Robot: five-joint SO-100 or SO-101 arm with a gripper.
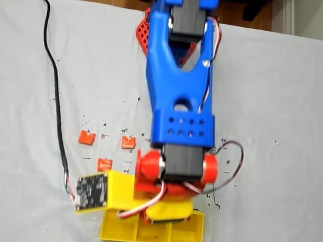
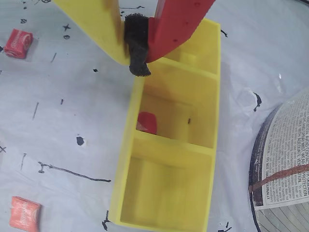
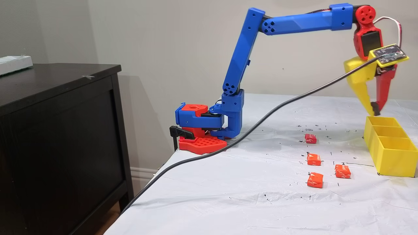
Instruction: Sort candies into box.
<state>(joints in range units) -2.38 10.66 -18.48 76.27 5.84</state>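
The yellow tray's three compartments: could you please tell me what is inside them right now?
In the wrist view the yellow tray holds one red candy in its middle compartment. The near compartment is empty. The far compartment is partly covered by the gripper, so its contents cannot be told.

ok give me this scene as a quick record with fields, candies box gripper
box: yellow tray, three compartments in a row
in box: one red candy, middle compartment
on table: three orange candies, one red candy
gripper: above the box, jaws closed, nothing held
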